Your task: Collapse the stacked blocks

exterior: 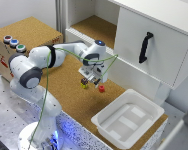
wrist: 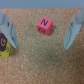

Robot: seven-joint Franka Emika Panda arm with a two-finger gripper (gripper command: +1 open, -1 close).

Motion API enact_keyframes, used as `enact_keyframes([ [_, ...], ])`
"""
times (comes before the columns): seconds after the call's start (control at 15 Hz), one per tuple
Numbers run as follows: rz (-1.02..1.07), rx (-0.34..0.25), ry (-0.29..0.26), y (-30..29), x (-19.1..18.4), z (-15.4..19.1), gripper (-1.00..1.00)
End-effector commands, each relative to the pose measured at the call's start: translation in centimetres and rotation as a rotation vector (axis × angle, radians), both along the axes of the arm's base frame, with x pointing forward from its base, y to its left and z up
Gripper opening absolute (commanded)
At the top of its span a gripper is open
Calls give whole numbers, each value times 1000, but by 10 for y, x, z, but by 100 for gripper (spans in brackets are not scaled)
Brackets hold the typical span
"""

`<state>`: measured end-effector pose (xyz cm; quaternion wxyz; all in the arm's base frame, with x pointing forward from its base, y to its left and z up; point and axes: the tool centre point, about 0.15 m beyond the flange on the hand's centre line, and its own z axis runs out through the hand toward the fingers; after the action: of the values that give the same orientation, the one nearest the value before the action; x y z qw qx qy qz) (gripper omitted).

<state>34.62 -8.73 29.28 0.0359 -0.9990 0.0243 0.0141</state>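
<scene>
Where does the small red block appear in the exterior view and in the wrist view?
Exterior view: the red block lies on the cork surface, just to the exterior view's right of the tool and the stacked blocks.
Wrist view: the red block lies between the tool's two fingers, beyond them.
Shared landmark: the stacked blocks, beside one finger.

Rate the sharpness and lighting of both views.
Exterior view: soft and low in detail, evenly lit, no hard glare; the stacked blocks under the hand are only small blurs, as is the red block. Wrist view: blurred throughout; the red block shows a faint marking, the fingers have smeared edges, and the yellow-green block is cut by the frame.
</scene>
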Motion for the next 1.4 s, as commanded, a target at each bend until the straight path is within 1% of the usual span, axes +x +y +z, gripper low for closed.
enact_keyframes([
  [0.0,30,38,18,22,23,-33,-100],
  [0.13,32,47,14,33,31,-37,-100],
  [0.2,36,40,16,38,35,-39,-100],
  [0.47,53,50,27,58,43,-45,-100],
  [0.53,68,66,22,67,45,-47,-100],
  [0.73,90,76,40,89,53,-56,-100],
  [0.87,152,120,31,121,54,-46,-100],
  [0.93,187,132,28,135,51,-39,-100],
  [1.07,245,203,18,173,37,-16,-100],
  [1.2,325,257,33,212,36,-10,-100],
  [1.33,354,265,28,230,46,-14,-100],
])
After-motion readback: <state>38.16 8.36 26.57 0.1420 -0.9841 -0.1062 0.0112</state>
